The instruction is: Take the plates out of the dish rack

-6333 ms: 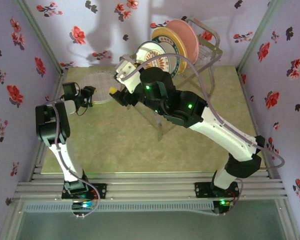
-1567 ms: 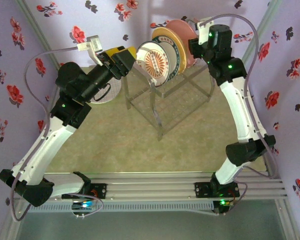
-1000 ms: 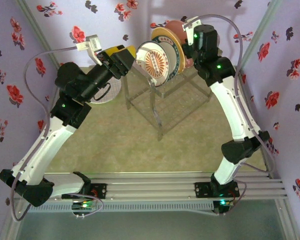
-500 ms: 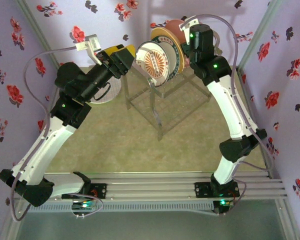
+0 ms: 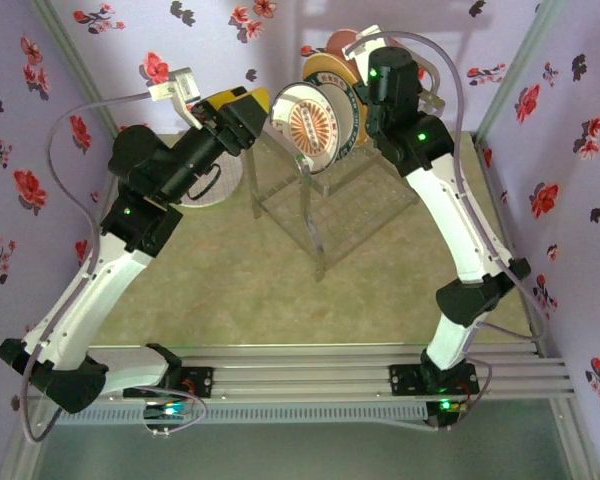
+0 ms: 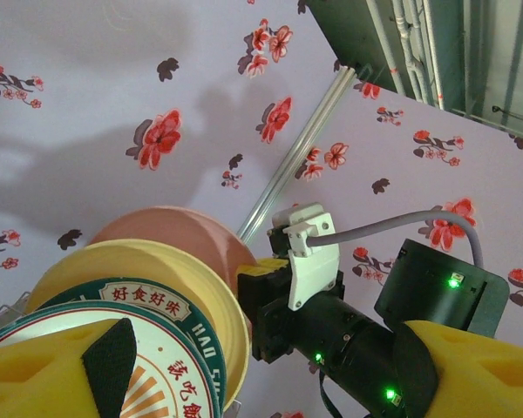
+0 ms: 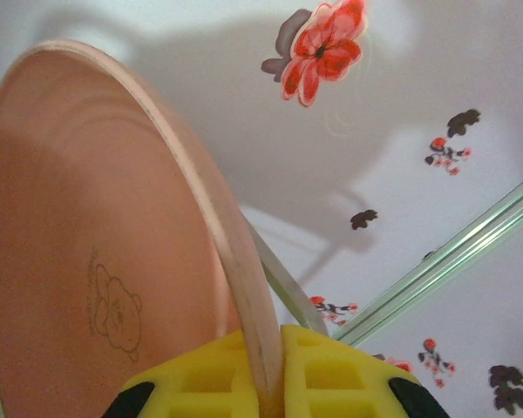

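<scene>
Right pincer (image 7: 266, 370): your pads clamp the rim of the pink plate (image 7: 87, 261).
Pink plate: upright, behind the yellow plate (image 5: 328, 70) on the dish rack (image 5: 330, 200).
Left pincer (image 6: 266, 370): your fingers are spread wide and hold nothing, beside the sunburst plate (image 5: 315, 125).

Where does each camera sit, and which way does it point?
Top external: above, behind the arms, looking down on the dish rack; both arms show.
Left wrist: on the left arm, facing the right gripper across the plates; own yellow fingers show.
Right wrist: on the right arm, looking up the pink plate between its pads.
Shared: both wrists see the pink plate.
</scene>
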